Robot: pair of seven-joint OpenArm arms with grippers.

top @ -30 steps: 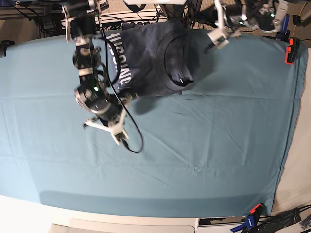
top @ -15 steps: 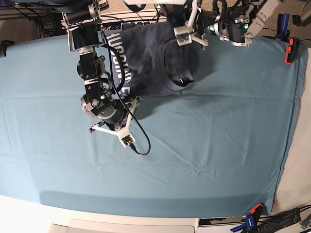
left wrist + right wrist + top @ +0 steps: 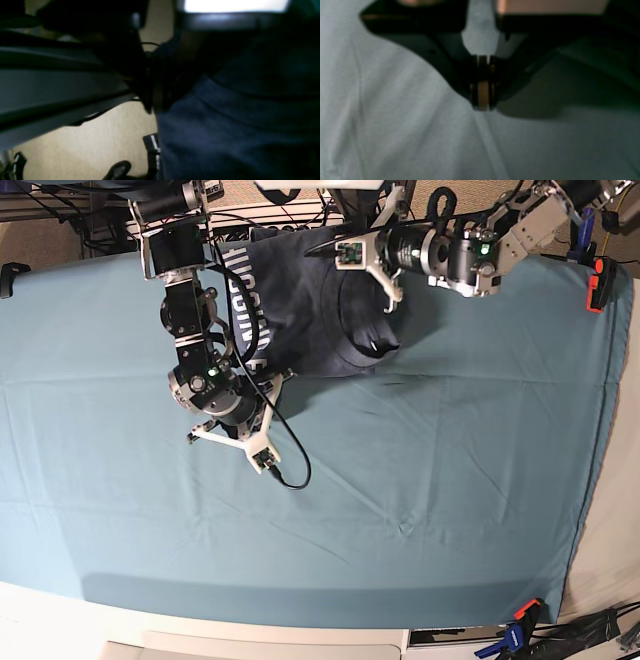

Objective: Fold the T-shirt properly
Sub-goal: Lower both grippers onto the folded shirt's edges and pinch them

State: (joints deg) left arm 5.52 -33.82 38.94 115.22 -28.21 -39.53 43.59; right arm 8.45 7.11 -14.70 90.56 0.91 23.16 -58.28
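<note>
The T-shirt [image 3: 310,320] lies bunched at the far middle of the teal table cloth [image 3: 420,480], white lettering showing on its left part and the collar on its right. My left gripper [image 3: 335,250] is low over the shirt's far edge. In the left wrist view its jaws [image 3: 153,105] look shut, tips at the edge of the blue fabric [image 3: 225,137]; I cannot tell if cloth is pinched. My right gripper [image 3: 228,442] is just in front of the shirt's near left corner. In the right wrist view it [image 3: 482,102] is shut and empty on bare cloth [image 3: 395,125].
An orange clamp [image 3: 597,283] grips the cloth at the far right edge, and another clamp [image 3: 520,618] at the near right corner. A black cable [image 3: 290,470] loops from my right wrist. Beyond the table's far edge the left wrist view shows floor [image 3: 100,140].
My left gripper has swept from the far right to over the shirt's far edge. My right arm has shifted a little right and back, staying shut.
</note>
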